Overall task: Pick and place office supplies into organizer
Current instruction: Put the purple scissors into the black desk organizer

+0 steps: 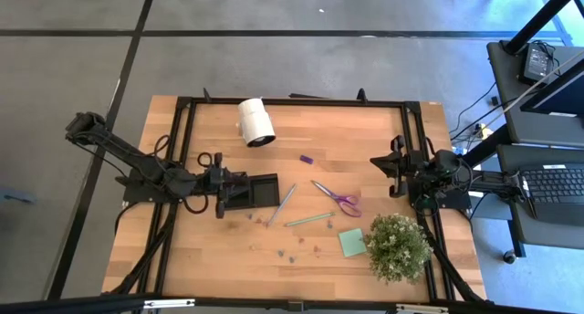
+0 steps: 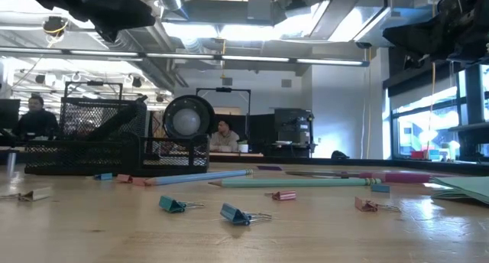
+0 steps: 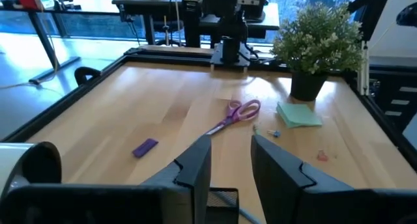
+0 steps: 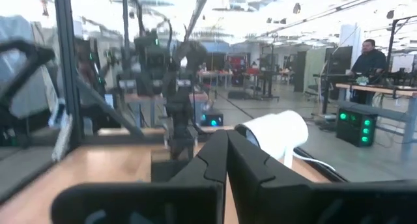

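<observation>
My left gripper (image 1: 239, 188) hovers open over the near-left end of the black mesh organizer (image 1: 265, 193), nothing between its fingers (image 3: 195, 165). Purple-handled scissors (image 3: 236, 113), a pale green pencil (image 1: 308, 220), a bluish pencil (image 1: 281, 204), a light green sticky-note pad (image 3: 298, 114), a small purple piece (image 3: 144, 147) and small clips (image 2: 237, 214) lie flat on the wooden table. At the table's right edge my right gripper (image 4: 227, 149) is shut and empty.
A white lamp stands at the far middle of the table. A bushy potted plant (image 1: 398, 246) stands near the front right corner, beside the sticky-note pad. A black frame (image 1: 301, 102) runs around the tabletop.
</observation>
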Controlling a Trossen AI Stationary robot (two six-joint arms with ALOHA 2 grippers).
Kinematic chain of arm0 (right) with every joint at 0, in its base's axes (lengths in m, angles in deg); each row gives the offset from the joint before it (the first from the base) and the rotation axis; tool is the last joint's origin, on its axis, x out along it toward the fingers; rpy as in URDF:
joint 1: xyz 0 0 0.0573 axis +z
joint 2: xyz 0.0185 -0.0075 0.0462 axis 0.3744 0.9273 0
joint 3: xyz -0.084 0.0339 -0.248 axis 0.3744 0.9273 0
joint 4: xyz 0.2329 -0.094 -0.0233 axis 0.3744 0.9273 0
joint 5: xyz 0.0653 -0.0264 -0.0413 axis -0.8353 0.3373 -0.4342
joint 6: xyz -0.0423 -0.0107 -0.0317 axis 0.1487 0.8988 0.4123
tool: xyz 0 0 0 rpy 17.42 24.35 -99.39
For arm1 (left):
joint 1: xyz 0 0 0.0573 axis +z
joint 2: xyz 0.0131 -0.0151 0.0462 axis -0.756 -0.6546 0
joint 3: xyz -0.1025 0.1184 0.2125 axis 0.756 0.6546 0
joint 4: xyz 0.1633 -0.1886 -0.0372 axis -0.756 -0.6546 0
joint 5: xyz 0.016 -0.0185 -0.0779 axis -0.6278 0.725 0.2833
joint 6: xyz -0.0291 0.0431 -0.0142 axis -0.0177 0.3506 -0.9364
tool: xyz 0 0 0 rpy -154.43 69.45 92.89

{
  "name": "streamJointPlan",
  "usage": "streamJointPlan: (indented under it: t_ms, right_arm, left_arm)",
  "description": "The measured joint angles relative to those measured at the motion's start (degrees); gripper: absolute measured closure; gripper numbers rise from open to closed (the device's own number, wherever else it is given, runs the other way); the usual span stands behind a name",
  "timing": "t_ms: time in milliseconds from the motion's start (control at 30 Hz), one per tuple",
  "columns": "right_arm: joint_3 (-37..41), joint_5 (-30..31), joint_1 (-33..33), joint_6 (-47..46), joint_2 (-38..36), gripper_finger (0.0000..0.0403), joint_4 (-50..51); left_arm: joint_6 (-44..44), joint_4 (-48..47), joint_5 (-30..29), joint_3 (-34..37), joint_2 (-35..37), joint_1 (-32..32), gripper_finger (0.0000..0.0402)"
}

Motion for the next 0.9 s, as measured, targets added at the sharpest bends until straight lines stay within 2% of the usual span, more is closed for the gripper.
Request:
streamJointPlan:
  t_ms: [267, 733, 900]
  right_arm:
    - [0.0, 0.0, 0.0, -6.0, 0.0, 0.0391, -2.3]
    - [0.0, -0.9, 0.0, -6.0, 0.1, 0.0391, -3.8]
    - [-1.3, -0.9, 0.0, -5.6, 3.4, 0.0391, -2.7]
  left_arm:
    - [3.0, 0.0, -0.2, 0.0, 0.0, 0.0, 0.0300]
    - [5.6, -0.1, -0.2, 0.0, 0.0, 0.0, 0.0298]
    - [5.6, -0.7, -0.2, 0.0, 0.0, 0.0, 0.0297]
